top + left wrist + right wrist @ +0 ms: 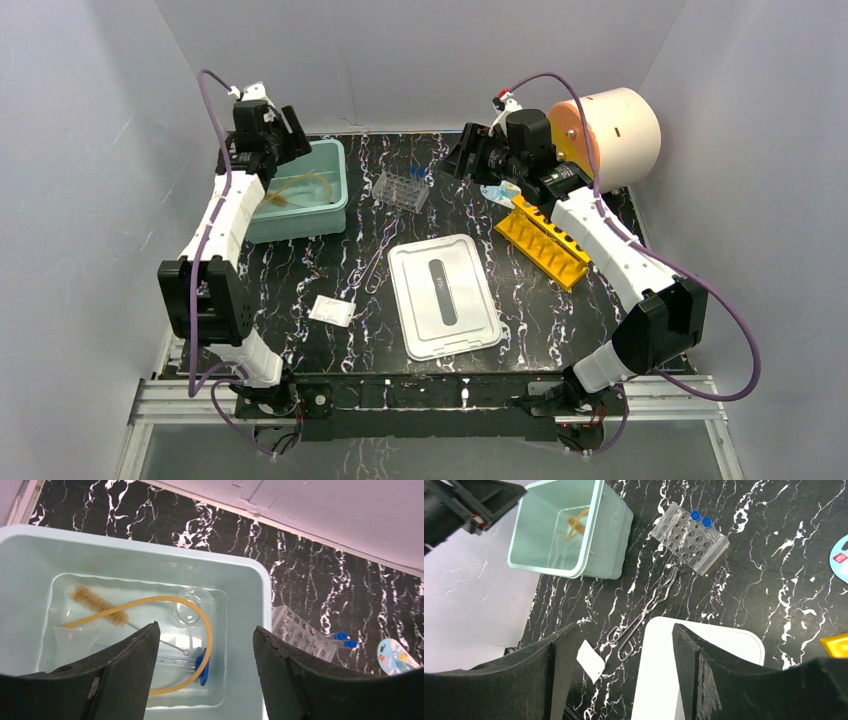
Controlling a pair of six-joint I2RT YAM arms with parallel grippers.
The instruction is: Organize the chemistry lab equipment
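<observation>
While left fingers (132,672) and right fingers (711,680) gape empty, the green tub (242,612) holds tan tubing (150,600), brush (97,605) and flask (192,605); the clear rack (689,539) carries two blue-capped tubes (696,516).

Cream drum (618,132) with orange face at the black marbled table's (555,322) far right corner.

black table (540,320) holds bin (300,222), lid (443,295), tongs (375,262), packet (331,310)
</observation>
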